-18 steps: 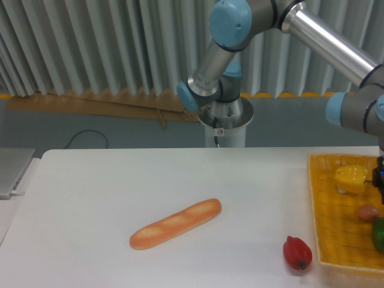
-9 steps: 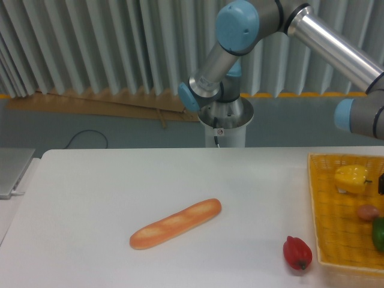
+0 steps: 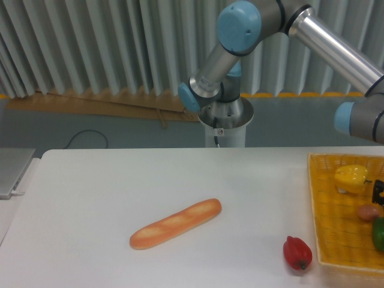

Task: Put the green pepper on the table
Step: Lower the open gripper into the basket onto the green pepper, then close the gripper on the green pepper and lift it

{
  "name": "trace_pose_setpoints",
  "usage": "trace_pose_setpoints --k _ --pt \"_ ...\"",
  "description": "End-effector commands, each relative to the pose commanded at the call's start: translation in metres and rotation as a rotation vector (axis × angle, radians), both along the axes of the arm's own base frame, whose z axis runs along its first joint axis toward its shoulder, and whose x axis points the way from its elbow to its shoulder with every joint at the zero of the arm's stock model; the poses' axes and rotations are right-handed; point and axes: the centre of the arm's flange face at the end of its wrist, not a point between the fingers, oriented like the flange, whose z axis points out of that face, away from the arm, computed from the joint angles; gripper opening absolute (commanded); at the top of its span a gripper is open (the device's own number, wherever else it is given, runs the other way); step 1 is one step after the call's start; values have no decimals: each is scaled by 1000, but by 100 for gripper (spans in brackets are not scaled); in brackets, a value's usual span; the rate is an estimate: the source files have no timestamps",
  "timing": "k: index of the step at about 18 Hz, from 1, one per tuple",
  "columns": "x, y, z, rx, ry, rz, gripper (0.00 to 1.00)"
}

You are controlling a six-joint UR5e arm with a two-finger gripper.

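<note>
Green pepper (image 3: 378,234) in basket (image 3: 336,240), cropped; orientation unclear.

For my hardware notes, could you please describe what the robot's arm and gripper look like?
The arm is made of shiny silver metal tubes linked by grey joint housings with light-blue round caps, rising from a pale round base. Only a small black piece of the gripper shows at the right edge, too little to describe.

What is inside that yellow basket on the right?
The basket holds a yellow pepper, a small brownish item and the green pepper, which the frame edge cuts off. Anything farther right is out of view.
</note>
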Motion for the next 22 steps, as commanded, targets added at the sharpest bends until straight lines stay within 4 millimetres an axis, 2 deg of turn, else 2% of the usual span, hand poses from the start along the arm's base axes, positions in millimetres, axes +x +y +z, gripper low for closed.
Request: trace_pose_setpoints --k 2,4,7,14,22 --pt "6 15 -6 -2 -4 -18 100" --pt "8 19 -11 1 -11 -4 100" --pt "9 18 -9 9 -11 18 100" --pt "1 17 -25 0 -27 12 100" --pt "-4 11 -32 -5 -34 13 100"
